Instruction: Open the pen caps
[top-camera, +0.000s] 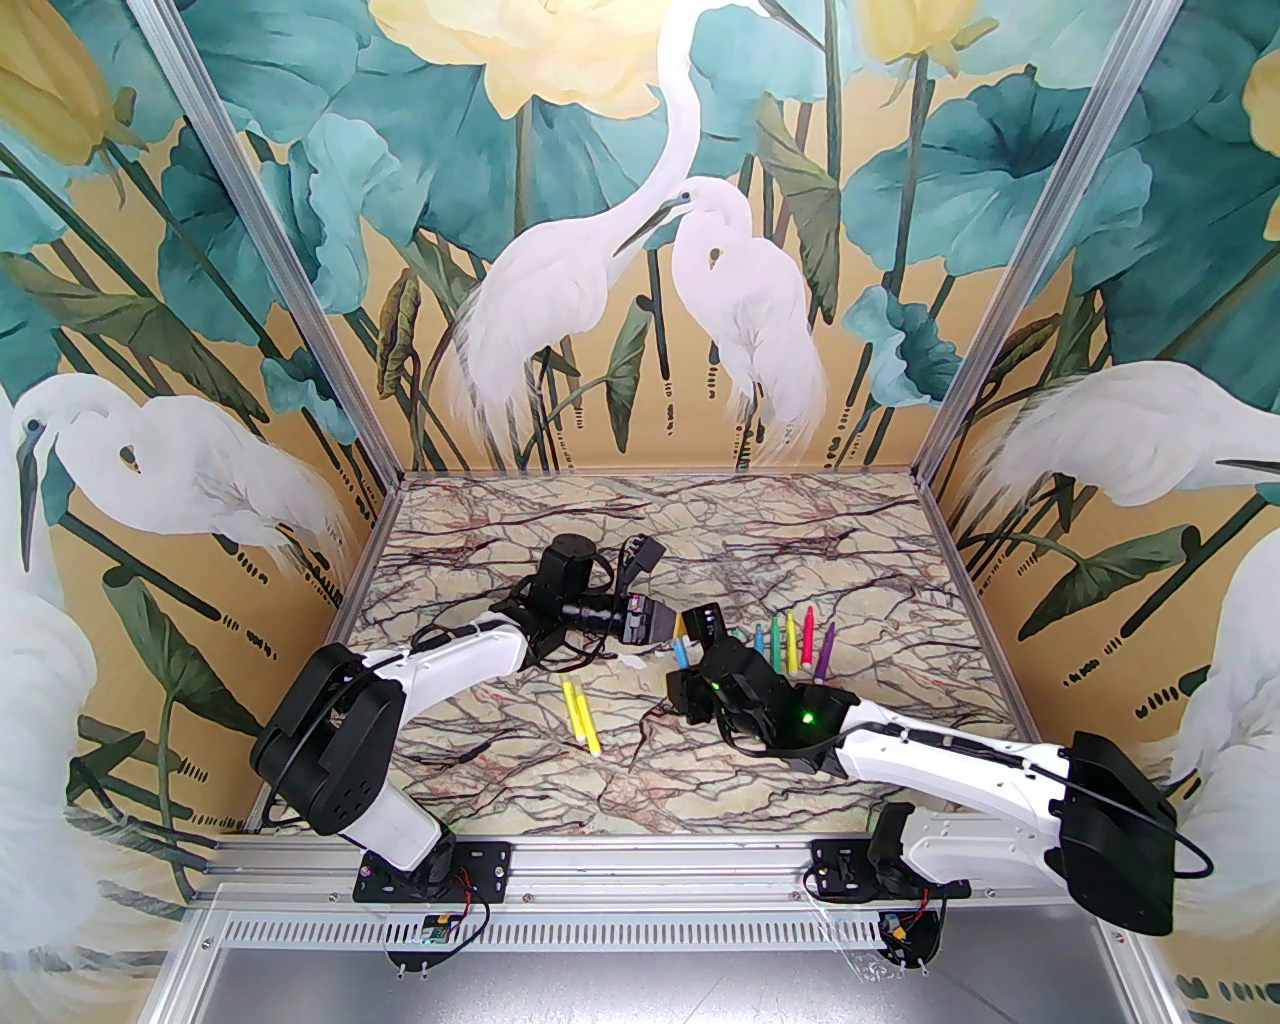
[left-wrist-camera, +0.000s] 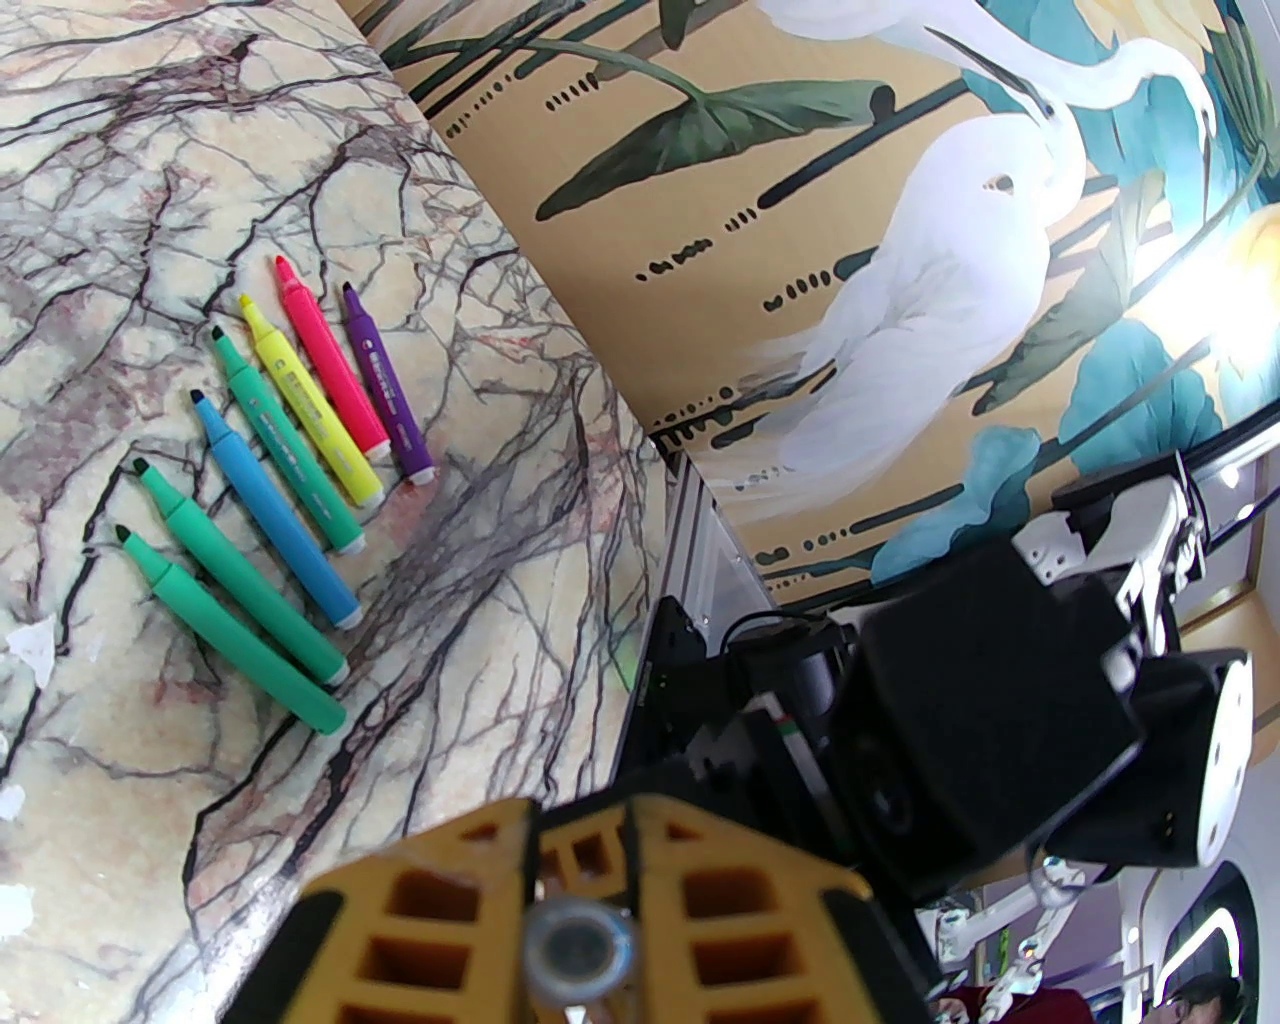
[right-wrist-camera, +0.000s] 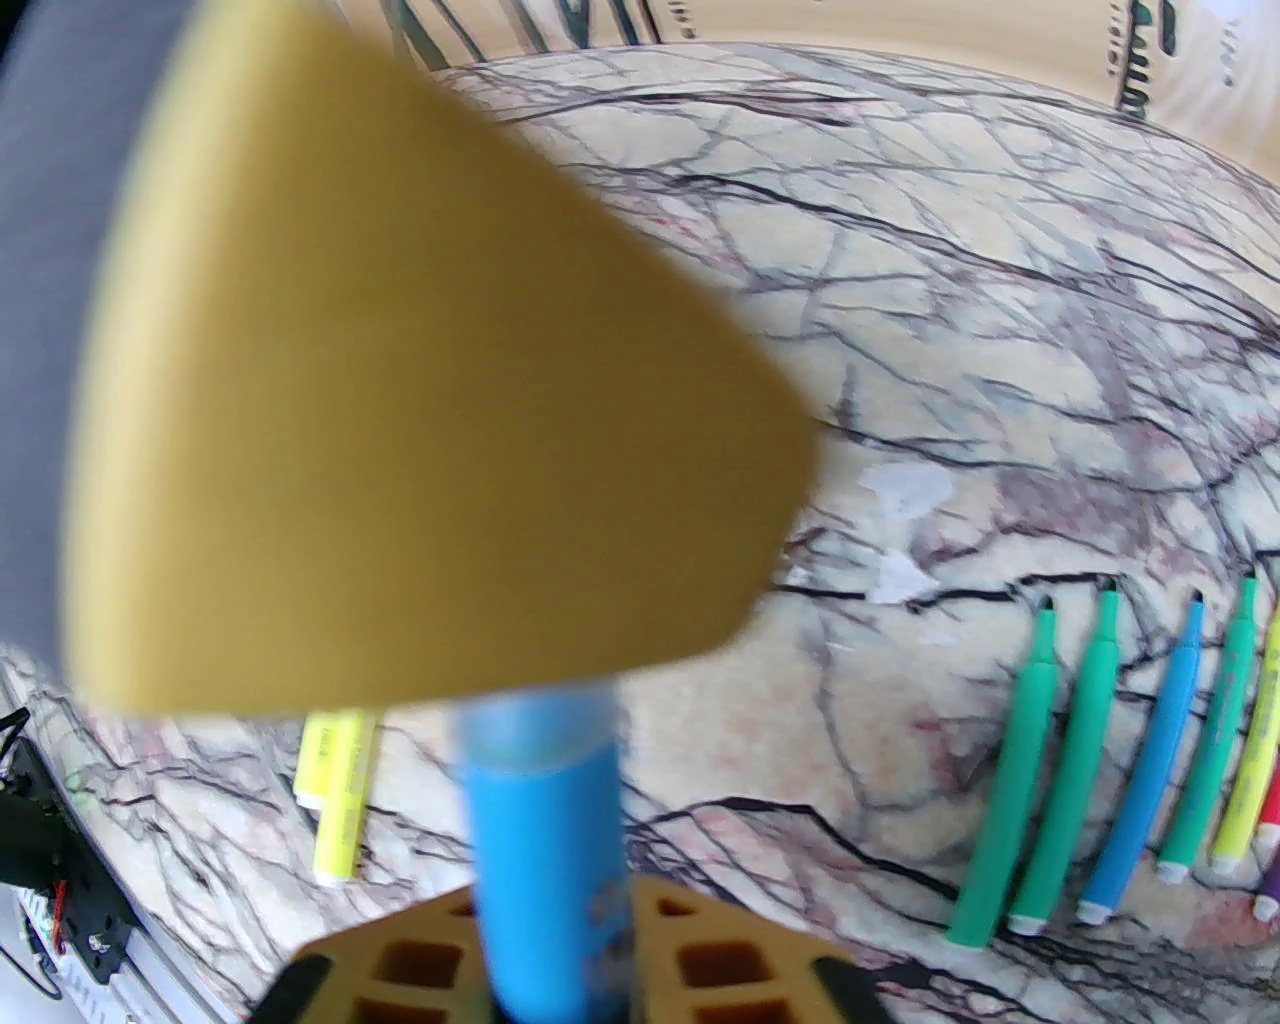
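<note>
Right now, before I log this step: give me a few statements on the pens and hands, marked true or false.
1. The right hand grips a blue pen. True.
2. The left hand is open. False: it is shut on that pen's cap.
3. The row of seven pens is capped. False: their tips are bare.
4. Two yellow pens lie apart from the row. True.
</note>
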